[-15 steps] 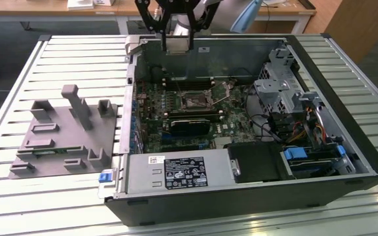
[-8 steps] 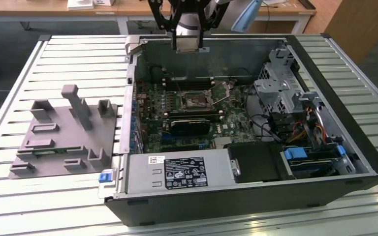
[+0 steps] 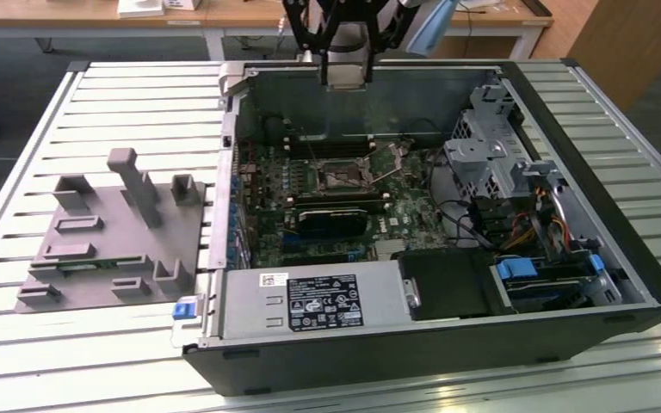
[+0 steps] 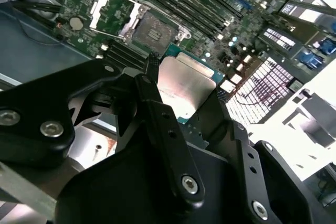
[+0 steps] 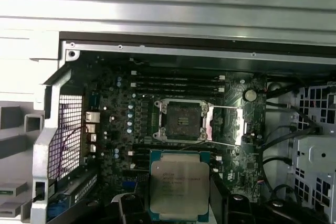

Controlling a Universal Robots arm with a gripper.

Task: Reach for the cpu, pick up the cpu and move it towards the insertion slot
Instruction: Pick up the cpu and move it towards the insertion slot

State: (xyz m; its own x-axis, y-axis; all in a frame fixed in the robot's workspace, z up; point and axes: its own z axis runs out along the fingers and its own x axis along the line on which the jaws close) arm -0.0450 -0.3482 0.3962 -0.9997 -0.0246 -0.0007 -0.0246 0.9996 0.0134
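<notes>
My gripper hangs above the far wall of the open computer case, shut on the cpu. In both wrist views the cpu is a flat silvery square with a green rim, held by its edges between the black fingers. The insertion slot is a dark square socket in a shiny metal frame on the green board, with its lid swung open. The cpu is in the air, apart from the socket and off to one side of it. From the exterior view the insertion slot lies well below the gripper.
A grey plastic fixture with blocks and posts stands on the slatted table at the exterior view's left. Inside the case are a long black module, a power supply, a drive cage and loose cables.
</notes>
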